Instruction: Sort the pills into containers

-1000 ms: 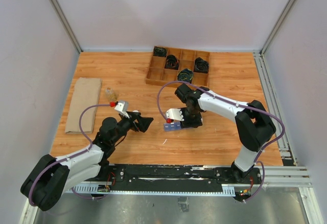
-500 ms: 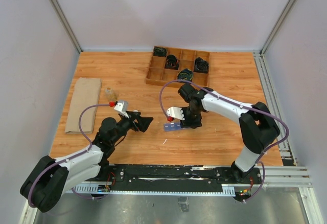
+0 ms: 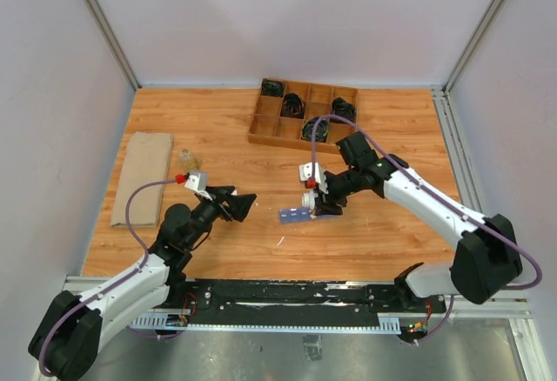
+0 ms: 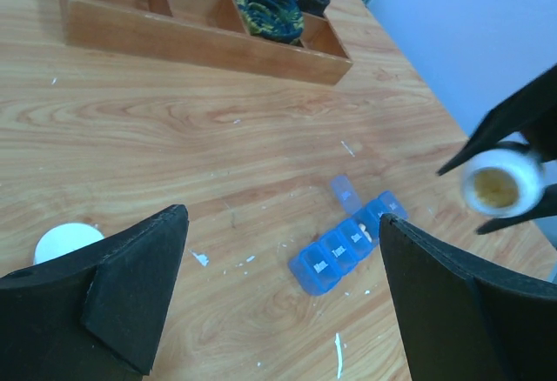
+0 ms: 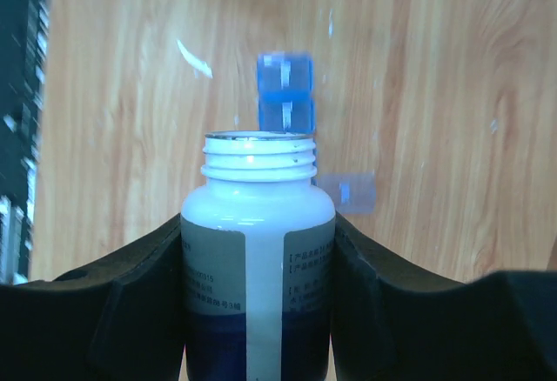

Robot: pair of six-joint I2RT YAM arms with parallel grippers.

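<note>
The blue pill-organizer strip (image 3: 294, 215) (image 4: 344, 246) lies on the wooden table with one lid (image 4: 345, 194) flipped open; a pale piece shows in that compartment. My right gripper (image 3: 324, 202) (image 5: 258, 224) is shut on a white bottle (image 5: 257, 250) with no cap. Its open mouth points toward the strip (image 5: 285, 90), above it. In the left wrist view the bottle (image 4: 500, 185) shows yellowish pills inside. My left gripper (image 3: 235, 203) (image 4: 280, 218) hovers open to the left of the strip, holding nothing.
A wooden divided tray (image 3: 261, 125) of black cables sits at the back. A folded brown cloth (image 3: 144, 177) lies at the left, with a small clear object (image 3: 187, 157) beside it. A white cap (image 4: 65, 243) and white crumbs (image 4: 338, 355) lie on the table.
The right arm has swung its elbow out to the right, and the gripper with the bottle has risen above the strip. The left gripper moved a little, still open.
</note>
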